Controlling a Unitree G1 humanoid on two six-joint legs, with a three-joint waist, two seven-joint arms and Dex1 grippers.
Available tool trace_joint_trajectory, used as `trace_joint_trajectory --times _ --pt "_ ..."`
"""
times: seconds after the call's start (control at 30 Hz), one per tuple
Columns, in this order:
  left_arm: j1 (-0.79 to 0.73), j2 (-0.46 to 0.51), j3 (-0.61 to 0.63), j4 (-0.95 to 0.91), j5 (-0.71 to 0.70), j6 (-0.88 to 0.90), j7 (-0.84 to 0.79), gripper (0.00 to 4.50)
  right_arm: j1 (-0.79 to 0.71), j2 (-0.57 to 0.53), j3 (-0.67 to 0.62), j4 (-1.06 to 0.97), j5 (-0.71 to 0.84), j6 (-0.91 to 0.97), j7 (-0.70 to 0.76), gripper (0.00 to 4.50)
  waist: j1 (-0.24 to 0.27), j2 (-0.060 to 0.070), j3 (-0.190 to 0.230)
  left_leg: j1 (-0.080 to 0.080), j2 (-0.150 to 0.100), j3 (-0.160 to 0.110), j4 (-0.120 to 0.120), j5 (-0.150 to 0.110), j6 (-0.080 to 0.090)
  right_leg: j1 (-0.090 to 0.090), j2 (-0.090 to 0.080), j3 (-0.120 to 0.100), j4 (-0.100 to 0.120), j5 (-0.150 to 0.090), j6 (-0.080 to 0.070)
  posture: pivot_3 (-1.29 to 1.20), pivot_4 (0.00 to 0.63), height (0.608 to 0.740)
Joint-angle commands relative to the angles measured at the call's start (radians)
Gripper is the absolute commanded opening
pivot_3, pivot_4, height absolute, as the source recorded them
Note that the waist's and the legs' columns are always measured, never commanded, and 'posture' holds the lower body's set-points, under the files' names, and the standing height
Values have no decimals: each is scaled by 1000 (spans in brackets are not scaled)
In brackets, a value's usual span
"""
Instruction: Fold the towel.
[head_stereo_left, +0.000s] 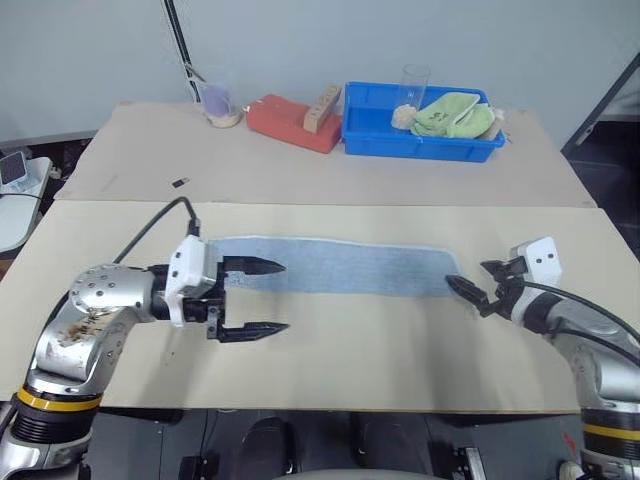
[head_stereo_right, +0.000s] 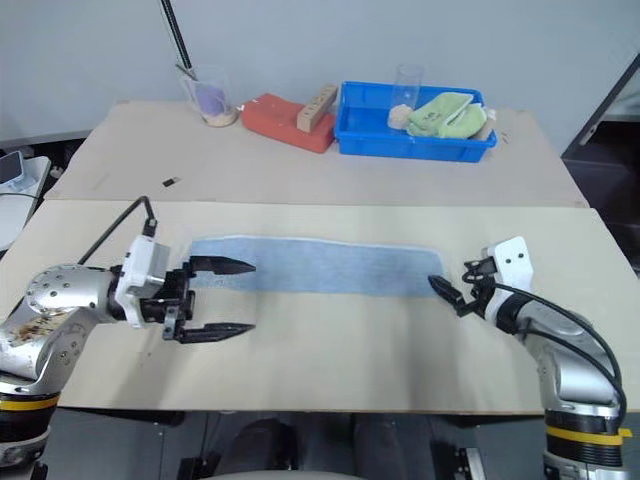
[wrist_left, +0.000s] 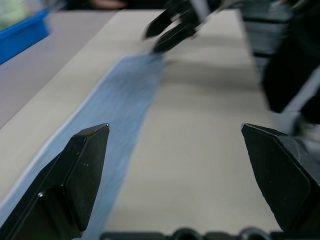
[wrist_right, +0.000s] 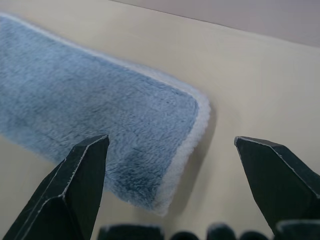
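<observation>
Towel (head_stereo_left: 335, 267), laid as a long flat strip across the table (head_stereo_left: 400, 350) between left gripper (head_stereo_left: 252, 297) and right gripper (head_stereo_left: 478, 287), both spread and empty; judged soft, light, limp, best pinched at end corners.

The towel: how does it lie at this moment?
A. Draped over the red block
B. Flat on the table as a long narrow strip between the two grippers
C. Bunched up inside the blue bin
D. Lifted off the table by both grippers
B. The towel lies flat on the table, with the open left gripper at one end and the open right gripper at the other, neither holding it.
</observation>
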Motion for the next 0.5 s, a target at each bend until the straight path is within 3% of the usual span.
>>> trace_joint_trajectory --times 0.03,0.3,0.5 --pt "-20 6 -13 -12 4 -32 -21 4500 -37 21 -8 10 24 45 -45 4442 -3 0 0 0 0 0 0 0 0 0 0 0 0 0 0 0 150 717" --pt "-36 -10 -15 -3 -28 -31 -30 4500 -30 32 38 8 42 109 -46 4442 -3 0 0 0 0 0 -2 -1 1 0 0 1 -3 0 -1 0 150 717" --pt "-33 -21 -17 -1 -20 -43 -24 4500 -41 51 70 20 32 93 -69 2580 -6 0 0 1 0 0 -2 -1 1 0 0 2 -3 0 0 0 150 717"
